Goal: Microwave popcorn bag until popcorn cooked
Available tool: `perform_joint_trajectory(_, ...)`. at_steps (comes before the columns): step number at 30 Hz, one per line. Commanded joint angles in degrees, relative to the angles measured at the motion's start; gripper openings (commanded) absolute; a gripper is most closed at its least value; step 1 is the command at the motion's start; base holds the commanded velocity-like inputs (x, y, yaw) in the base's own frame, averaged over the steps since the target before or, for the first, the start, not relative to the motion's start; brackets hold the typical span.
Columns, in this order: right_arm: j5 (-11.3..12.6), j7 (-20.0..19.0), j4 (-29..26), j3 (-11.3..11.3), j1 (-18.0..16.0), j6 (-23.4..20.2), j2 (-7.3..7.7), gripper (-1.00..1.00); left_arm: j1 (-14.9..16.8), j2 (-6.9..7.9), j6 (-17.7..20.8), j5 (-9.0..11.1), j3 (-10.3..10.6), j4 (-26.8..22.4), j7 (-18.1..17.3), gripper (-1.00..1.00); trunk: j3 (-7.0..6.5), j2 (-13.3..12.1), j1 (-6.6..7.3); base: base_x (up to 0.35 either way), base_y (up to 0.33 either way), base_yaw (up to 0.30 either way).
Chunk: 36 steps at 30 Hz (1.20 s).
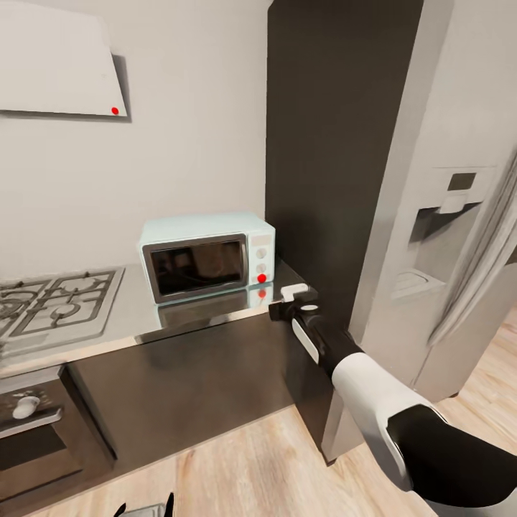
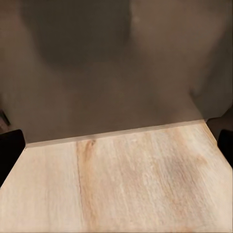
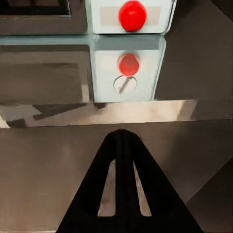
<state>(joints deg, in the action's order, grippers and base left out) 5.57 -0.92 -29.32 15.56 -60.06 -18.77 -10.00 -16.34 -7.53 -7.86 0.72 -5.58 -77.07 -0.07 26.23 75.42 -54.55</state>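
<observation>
Popcorn bag placement can't be judged: the microwave [image 1: 207,258] sits door-shut on the countertop [image 1: 136,316], glass too dark to read. Right gripper [image 3: 122,138], fingers pressed together and empty, points at its red button [image 3: 132,15], perhaps to start heating.

Light is soft and even, with no clear source. The wall [image 1: 194,122] is bright and flat; the hood [image 1: 57,64] casts a faint grey shadow on it. The glossy countertop [image 1: 136,316] mirrors the microwave [image 1: 207,255], and its red button [image 3: 132,14] repeats as a dimmer reflection in the right wrist view. The fridge [image 1: 445,215] bends and stretches toward the head view's edge. The left wrist view is dim, with a broad blurred shadow on the cabinet front [image 2: 107,68] above the paler floor [image 2: 121,184]. All renders look slightly soft.
</observation>
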Motion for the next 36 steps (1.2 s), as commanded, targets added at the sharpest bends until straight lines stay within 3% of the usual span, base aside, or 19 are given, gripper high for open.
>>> perform_joint_trajectory(1, 0.57, 0.10, 0.16, 0.17, -0.06, 0.58, 0.00, -1.00, -0.01, -0.03, -0.14, 0.04, -0.01, -0.01, -0.01, 1.00, 0.05, 0.04, 0.00, 0.000, 0.227, 0.000)
perform_joint_trajectory(10, 0.51, 0.13, 4.31, 0.17, -0.01, 6.88, 0.00, -1.00, 0.23, -0.14, -0.14, -0.55, 0.35, -0.01, 0.41, 1.00, 0.05, 0.04, 0.00, 0.200, 0.017, 0.000)
perform_joint_trajectory(27, 0.48, 0.13, 5.66, 0.17, -0.76, 7.75, 0.00, -1.00, -0.05, -0.03, -0.18, -0.42, 0.69, 0.44, -0.10, 1.00, 0.05, 0.04, 0.00, 0.185, 0.052, 0.000)
perform_joint_trajectory(32, 0.47, 0.13, 5.74, 0.17, -0.70, 7.66, 0.00, -1.00, -3.12, 0.22, -1.30, -0.27, 0.67, 6.89, -0.14, 1.00, 0.05, 0.04, 0.00, 0.024, 0.016, 0.000)
perform_joint_trajectory(36, 0.49, 0.13, 5.70, 0.17, -0.67, 7.76, 0.00, -1.00, -3.15, 0.22, -2.02, -0.42, 0.81, 7.66, -0.14, 1.00, 0.05, 0.04, 0.00, 0.093, 0.001, 0.000)
